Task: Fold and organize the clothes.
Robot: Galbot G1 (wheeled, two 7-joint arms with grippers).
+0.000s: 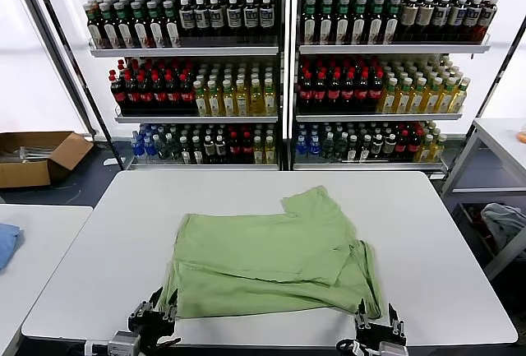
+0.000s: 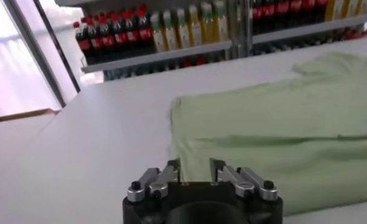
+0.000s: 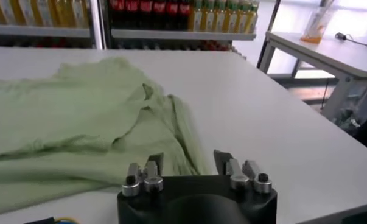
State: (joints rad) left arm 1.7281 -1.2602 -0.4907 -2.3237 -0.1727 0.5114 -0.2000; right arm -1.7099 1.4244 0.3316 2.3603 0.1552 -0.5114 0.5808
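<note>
Shirt (image 1: 271,253) lies partly folded on the table (image 1: 427,224), toward its near edge. Left gripper (image 1: 154,311) sits at the shirt's near-left corner, jaws parted, holding nothing. Right gripper (image 1: 376,328) sits at the near-right corner, jaws wide, empty. Fabric looks light, limp and wrinkle-prone; best pinched at hem corners, both sides together.

Table (image 1: 99,233) bare around shirt (image 1: 263,253) (shelves behind).
</note>
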